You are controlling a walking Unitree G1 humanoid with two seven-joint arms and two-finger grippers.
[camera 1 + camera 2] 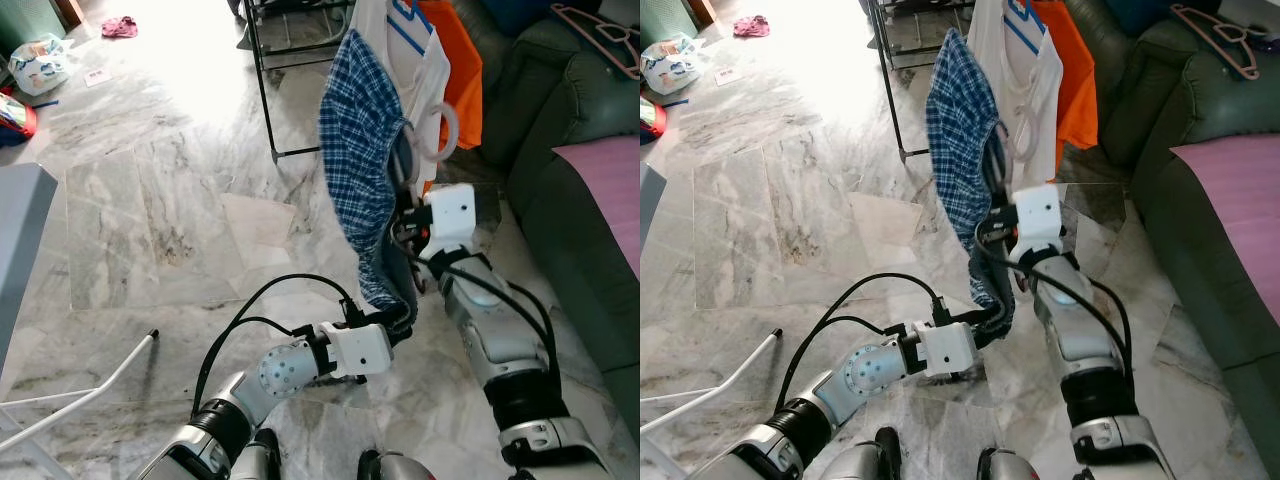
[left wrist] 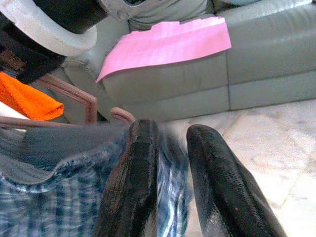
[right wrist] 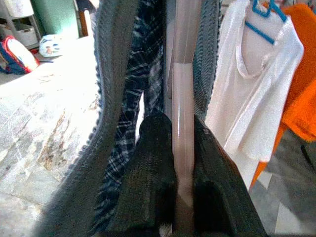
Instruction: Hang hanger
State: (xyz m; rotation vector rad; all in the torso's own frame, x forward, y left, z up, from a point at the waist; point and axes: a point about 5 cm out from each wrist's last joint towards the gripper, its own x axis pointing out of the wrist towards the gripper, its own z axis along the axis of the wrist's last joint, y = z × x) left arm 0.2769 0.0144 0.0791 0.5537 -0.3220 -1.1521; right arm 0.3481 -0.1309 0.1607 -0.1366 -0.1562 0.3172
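Far left on the marble floor (image 1: 150, 200) lie a plastic bag (image 1: 38, 62) and a paper label (image 1: 98, 76), its writing too small to read. Open floor spreads toward the black drying rack (image 1: 262, 80). The left gripper (image 2: 165, 168) pinches the hem of the blue plaid shorts (image 1: 360, 120). The right gripper (image 3: 180, 163) clamps the pink hanger (image 3: 182, 98) carrying those shorts, held up near the white shirt (image 1: 425, 70) and orange garment (image 1: 462, 70). A green sofa (image 1: 580, 230) bounds the right.

Marble floor (image 1: 150, 200) w/ bright glare, green sofa (image 1: 570, 150) on right.
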